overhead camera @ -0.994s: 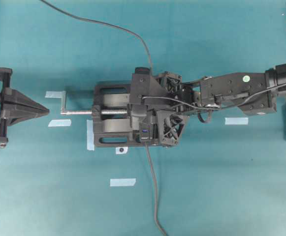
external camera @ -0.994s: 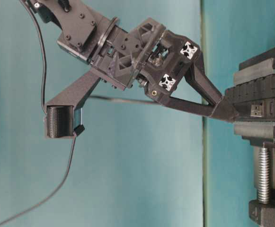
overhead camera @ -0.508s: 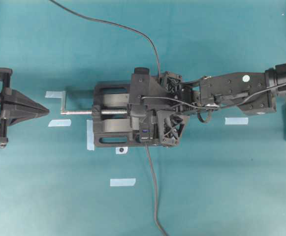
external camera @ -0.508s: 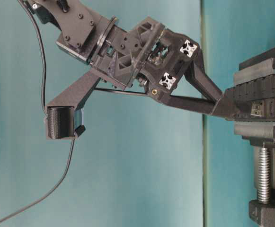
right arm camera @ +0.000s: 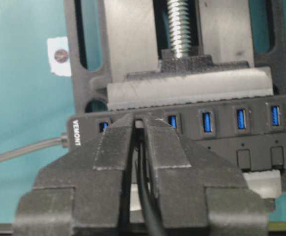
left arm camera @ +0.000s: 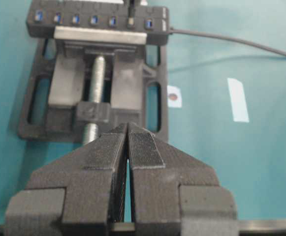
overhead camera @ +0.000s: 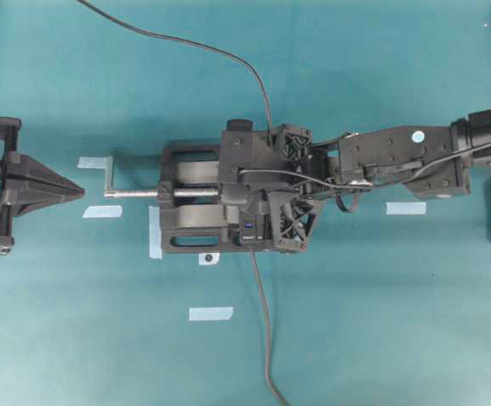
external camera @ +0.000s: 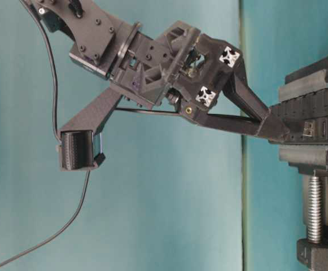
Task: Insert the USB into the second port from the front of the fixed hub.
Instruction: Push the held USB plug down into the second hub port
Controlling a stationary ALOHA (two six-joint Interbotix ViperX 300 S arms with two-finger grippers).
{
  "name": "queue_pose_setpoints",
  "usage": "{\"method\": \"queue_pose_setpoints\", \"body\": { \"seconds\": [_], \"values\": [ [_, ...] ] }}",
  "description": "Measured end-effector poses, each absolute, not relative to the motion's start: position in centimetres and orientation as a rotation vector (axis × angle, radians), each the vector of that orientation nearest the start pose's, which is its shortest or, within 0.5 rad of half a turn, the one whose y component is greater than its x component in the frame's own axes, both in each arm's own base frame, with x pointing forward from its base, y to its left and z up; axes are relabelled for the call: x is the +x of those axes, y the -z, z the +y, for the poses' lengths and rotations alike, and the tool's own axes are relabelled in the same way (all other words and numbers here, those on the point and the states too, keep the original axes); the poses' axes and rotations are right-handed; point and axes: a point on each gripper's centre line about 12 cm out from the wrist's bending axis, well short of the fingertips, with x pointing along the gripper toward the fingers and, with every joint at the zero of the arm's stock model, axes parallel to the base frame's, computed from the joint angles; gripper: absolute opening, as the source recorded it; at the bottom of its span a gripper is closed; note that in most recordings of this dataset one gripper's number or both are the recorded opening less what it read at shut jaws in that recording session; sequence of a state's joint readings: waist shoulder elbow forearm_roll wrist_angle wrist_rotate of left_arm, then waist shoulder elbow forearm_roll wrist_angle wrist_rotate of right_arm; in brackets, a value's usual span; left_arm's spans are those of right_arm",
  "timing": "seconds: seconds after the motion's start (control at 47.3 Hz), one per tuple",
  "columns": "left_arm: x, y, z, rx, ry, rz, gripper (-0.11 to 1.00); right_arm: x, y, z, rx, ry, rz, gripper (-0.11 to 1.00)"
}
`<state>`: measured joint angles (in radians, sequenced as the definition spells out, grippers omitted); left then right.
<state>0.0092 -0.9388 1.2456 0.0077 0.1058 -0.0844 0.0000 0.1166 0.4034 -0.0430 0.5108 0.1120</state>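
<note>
The fixed hub (right arm camera: 221,123) is a black strip with blue-lined slots, clamped in the vise. My right gripper (right arm camera: 139,120) is shut on the USB plug (right arm camera: 139,124), whose thin cable (right arm camera: 145,196) runs back between the fingers. The tips press against the second slot from the hub's labelled end. The left wrist view shows the plug (left arm camera: 131,14) standing at that slot of the hub (left arm camera: 98,22). In the table-level view a short piece of the plug's metal (external camera: 307,131) shows beside the hub (external camera: 322,113). My left gripper (overhead camera: 80,190) is shut and empty, far left of the vise; it also shows in the left wrist view (left arm camera: 128,128).
The black vise (overhead camera: 186,211) with its silver screw (overhead camera: 135,193) holds the hub. The hub's own fixed cable (overhead camera: 266,338) runs toward the front edge. Several pale tape marks (overhead camera: 210,314) lie on the teal table. The USB cable (overhead camera: 186,42) trails to the back left.
My right gripper has pushed the plug closer against the hub, so less of its metal shows. The arm and trailing cable shifted slightly. The left gripper has not moved.
</note>
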Motion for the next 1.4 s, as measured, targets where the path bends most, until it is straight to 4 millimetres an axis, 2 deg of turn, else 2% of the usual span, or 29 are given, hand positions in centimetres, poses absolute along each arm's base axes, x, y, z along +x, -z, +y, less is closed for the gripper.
{"method": "queue_pose_setpoints", "body": {
  "seconds": [1.396],
  "values": [
    [18.8,-21.5,0.2,-0.076,-0.025,0.411,0.00,42.0,-15.7,0.0,0.057,0.054,1.051,0.06]
  ]
}}
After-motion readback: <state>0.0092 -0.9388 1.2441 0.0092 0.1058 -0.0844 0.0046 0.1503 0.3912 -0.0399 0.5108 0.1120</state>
